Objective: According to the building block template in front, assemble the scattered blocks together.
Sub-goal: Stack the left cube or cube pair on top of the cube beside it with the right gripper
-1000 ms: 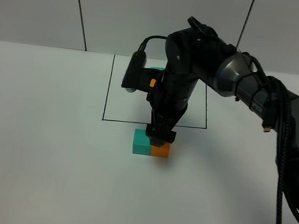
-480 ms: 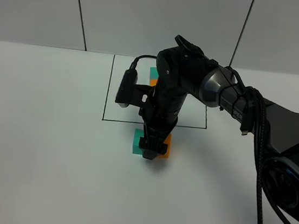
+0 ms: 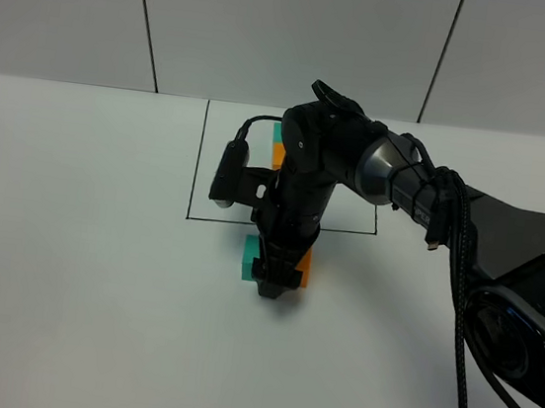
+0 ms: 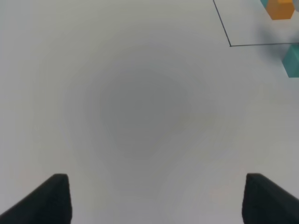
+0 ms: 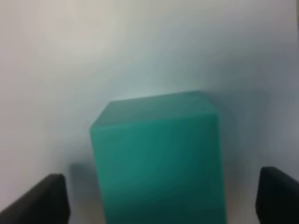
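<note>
Right pincer [image 3: 275, 278] had dropped lower and swung in a bit since a second back. Its jaws stood apart, straddling the teal cube [image 5: 156, 158], not clamped yet. The orange cube [image 3: 303, 268] touched it, both mid-way across the desk [image 3: 62, 298], just outside the frame [image 3: 194, 175] on its near side. Template [image 3: 279, 145] sat by the frame's far line. Left pincer [image 4: 156, 200] hung apart, empty. I'd say centre on teal and close squarely, so orange doesn't get shoved.

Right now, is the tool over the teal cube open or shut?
Open. The right tool has its fingers on either side of the teal cube, with a gap at each.
</note>
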You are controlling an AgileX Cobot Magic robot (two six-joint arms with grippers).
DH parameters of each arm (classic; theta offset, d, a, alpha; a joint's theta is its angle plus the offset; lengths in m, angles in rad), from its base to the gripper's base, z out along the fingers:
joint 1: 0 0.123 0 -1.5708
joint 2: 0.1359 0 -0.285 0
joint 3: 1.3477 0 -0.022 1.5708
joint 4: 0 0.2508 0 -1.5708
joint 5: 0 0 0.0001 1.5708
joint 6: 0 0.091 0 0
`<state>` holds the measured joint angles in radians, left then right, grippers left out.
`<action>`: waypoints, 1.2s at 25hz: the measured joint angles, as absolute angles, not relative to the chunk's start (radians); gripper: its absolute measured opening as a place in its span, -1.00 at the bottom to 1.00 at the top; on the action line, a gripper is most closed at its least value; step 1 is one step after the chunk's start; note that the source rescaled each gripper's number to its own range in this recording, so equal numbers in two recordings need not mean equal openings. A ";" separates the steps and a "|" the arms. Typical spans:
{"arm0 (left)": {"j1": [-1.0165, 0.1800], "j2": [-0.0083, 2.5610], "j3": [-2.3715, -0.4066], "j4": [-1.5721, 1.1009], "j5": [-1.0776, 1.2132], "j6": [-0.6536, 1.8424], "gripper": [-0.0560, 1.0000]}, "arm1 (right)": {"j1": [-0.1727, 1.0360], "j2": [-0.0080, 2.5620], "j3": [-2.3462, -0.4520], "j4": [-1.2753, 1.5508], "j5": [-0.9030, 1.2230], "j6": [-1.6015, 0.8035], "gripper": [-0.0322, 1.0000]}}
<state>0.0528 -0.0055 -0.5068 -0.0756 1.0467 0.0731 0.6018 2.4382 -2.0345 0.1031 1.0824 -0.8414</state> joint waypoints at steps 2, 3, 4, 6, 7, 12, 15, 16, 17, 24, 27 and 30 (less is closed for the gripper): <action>0.053 -0.005 -0.507 -0.076 1.047 0.073 0.38 | 0.602 2.439 -2.035 0.105 1.082 -0.841 -0.28; 0.053 -0.005 -0.507 -0.076 1.047 0.073 0.38 | 0.602 2.441 -2.035 0.105 1.081 -0.841 -0.51; 0.053 -0.005 -0.507 -0.076 1.047 0.072 0.38 | 0.602 2.442 -2.035 0.105 1.082 -0.841 -0.76; 0.053 -0.005 -0.507 -0.076 1.047 0.072 0.38 | 0.602 2.443 -2.035 0.105 1.079 -0.841 -0.90; 0.053 -0.005 -0.507 -0.076 1.047 0.072 0.38 | 0.602 2.443 -2.035 0.106 1.079 -0.841 -0.90; 0.053 -0.005 -0.507 -0.076 1.047 0.072 0.38 | 0.601 2.440 -2.035 0.111 1.077 -0.773 -0.90; 0.053 -0.005 -0.507 -0.076 1.047 0.072 0.38 | 0.601 2.411 -2.035 0.108 1.086 -0.625 -0.90; 0.053 -0.005 -0.507 -0.076 1.047 0.072 0.38 | 0.601 2.393 -2.035 0.108 1.094 -0.555 -0.90; 0.053 -0.005 -0.507 -0.076 1.047 0.072 0.38 | 0.601 2.370 -2.035 0.107 1.111 -0.432 -0.90; 0.053 -0.005 -0.507 -0.076 1.047 0.072 0.38 | 0.601 2.308 -2.035 0.074 1.208 0.228 -0.90; 0.053 -0.005 -0.507 -0.076 1.047 0.072 0.38 | 0.601 2.308 -2.034 0.074 1.209 0.390 -0.90; 0.053 -0.005 -0.507 -0.076 1.047 0.072 0.38 | 0.603 2.309 -2.034 0.074 1.194 0.513 -0.90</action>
<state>0.0528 -0.0055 -0.5068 -0.0756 1.0467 0.0722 0.6031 2.3088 -2.0336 0.0745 1.1945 0.5130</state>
